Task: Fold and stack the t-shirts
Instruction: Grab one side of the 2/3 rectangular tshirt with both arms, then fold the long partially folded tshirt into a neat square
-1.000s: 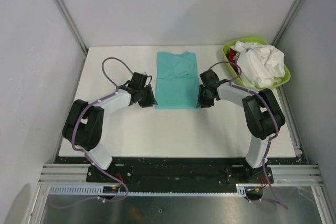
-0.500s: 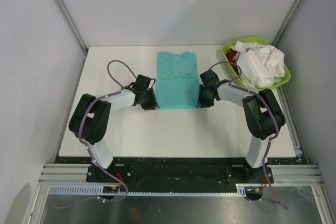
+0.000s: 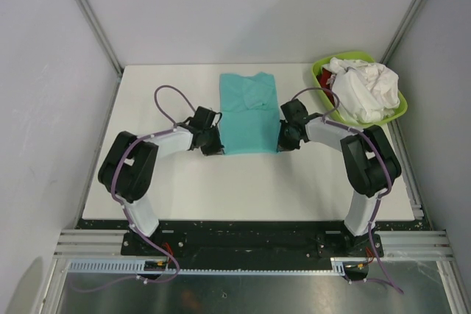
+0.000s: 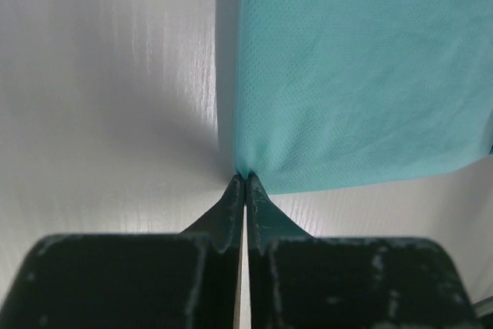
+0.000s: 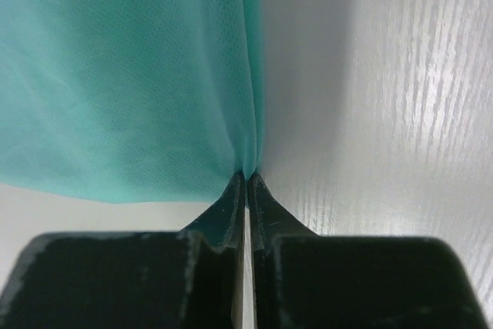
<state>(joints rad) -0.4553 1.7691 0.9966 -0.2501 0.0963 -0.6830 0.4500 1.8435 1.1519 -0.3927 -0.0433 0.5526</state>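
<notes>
White table (image 3: 147, 182) underneath everything, closed in by pale panels (image 3: 44, 108) on three sides. Toward its far edge, about mid-width, a teal shirt (image 3: 246, 112), folded to a long narrow rectangle and lying flat, neck end away from the arm bases. Right of the teal shirt and well apart from it, a lime-green basin (image 3: 321, 79) heaped with a crumpled white shirt (image 3: 364, 90), a scrap of red shirt (image 3: 329, 77) showing at the rim nearest the teal shirt. Between teal shirt and basin, the forearm of the right arm (image 3: 368, 159); on the opposite side of the teal shirt, the left arm (image 3: 132, 170), bent over bare tabletop. Left gripper (image 3: 215, 148) down at the teal shirt's near left corner, right gripper (image 3: 281, 143) at its near right corner. Seen from the left wrist: black fingers (image 4: 227, 206) clenched, barely a slit between them, tips nipping the very point of the cloth corner. Seen from the right wrist: fingers likewise pressed together, the shirt's edge gathered into a slim ridge running straight into the tips.
</notes>
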